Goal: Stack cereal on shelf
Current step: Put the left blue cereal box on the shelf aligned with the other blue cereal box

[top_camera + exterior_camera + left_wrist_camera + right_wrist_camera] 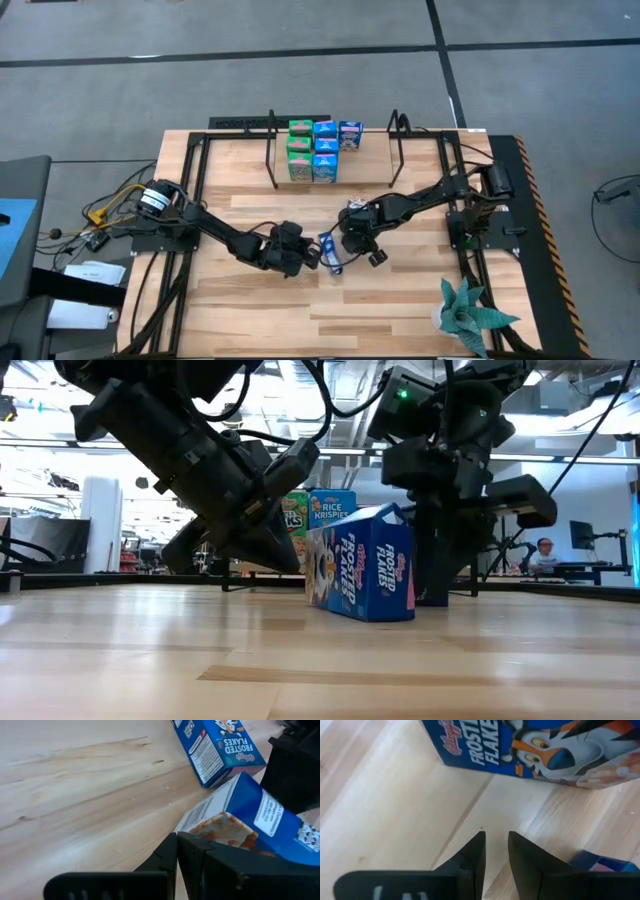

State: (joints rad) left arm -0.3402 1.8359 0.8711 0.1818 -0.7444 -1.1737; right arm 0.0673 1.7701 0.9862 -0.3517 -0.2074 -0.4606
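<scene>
Green, light blue and dark blue cereal boxes point(322, 150) stand in rows on the shelf point(273, 150) at the table's far middle. Two dark blue cereal boxes are on the tabletop at mid-table. One point(355, 209) lies face up by my right arm. The other point(331, 252) stands between the two grippers. My left gripper point(303, 258) is shut, its fingers right beside this standing box point(240, 820). My right gripper point(496, 845) points down at the bare tabletop between the two boxes. Its fingers are a narrow gap apart with nothing between them. My left gripper's shut fingers point(200, 855) come in slanting down from the table's left, close against the lower side of the standing dark blue box point(220, 827). The fingers hide the spot, so I cannot tell whether they touch it. The box rests on the table.
A small artificial plant point(470, 315) stands at the table's near right corner. Cables point(110, 210) lie off the left edge. A person point(545, 552) sits far back in the room.
</scene>
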